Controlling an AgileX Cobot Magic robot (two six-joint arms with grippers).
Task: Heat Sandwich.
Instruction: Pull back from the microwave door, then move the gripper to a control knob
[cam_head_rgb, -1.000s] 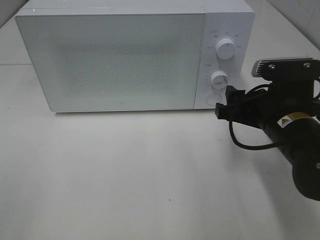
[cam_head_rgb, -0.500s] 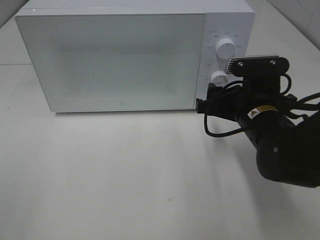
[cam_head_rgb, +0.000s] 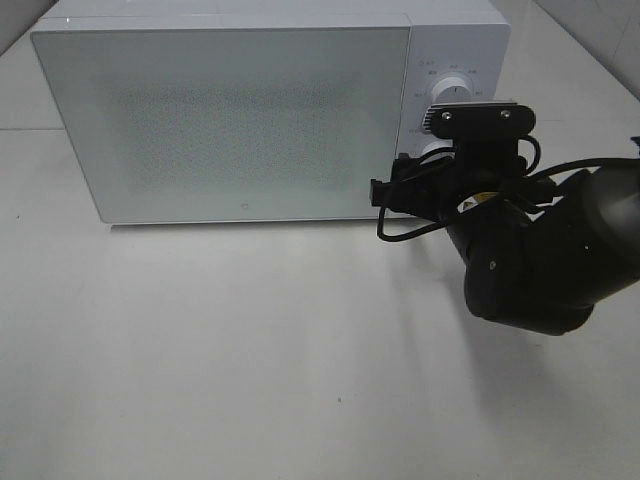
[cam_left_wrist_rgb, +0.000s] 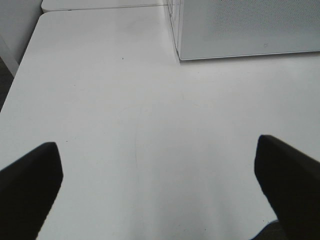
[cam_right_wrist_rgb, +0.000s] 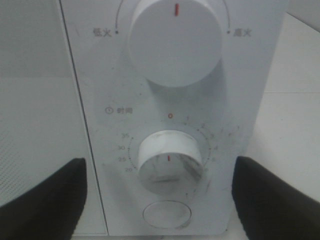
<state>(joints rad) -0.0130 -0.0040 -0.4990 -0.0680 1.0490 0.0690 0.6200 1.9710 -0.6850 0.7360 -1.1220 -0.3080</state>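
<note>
The sandwich is out of view. The white microwave (cam_head_rgb: 230, 120) stands at the back of the table with its door (cam_head_rgb: 220, 200) closed. My right arm (cam_head_rgb: 520, 250) reaches to the control panel at the microwave's right end, and its wrist camera hides the fingers in the high view. In the right wrist view my right gripper (cam_right_wrist_rgb: 157, 170) is open, with one finger on either side of the timer knob (cam_right_wrist_rgb: 170, 160) and apart from it. The knob's red mark points up at the 0 mark. My left gripper (cam_left_wrist_rgb: 160, 185) hangs open over bare table, holding nothing.
The power knob (cam_right_wrist_rgb: 175, 40) sits above the timer knob, and a round button (cam_right_wrist_rgb: 166, 215) sits below it. White table (cam_head_rgb: 250, 350) stretches in front of the microwave. In the left wrist view the microwave's corner (cam_left_wrist_rgb: 180, 50) stands far ahead, and the table edge (cam_left_wrist_rgb: 20, 70) runs alongside.
My right arm has swung left and in toward the control panel, and it now covers the timer knob in the high view. The microwave has not moved.
</note>
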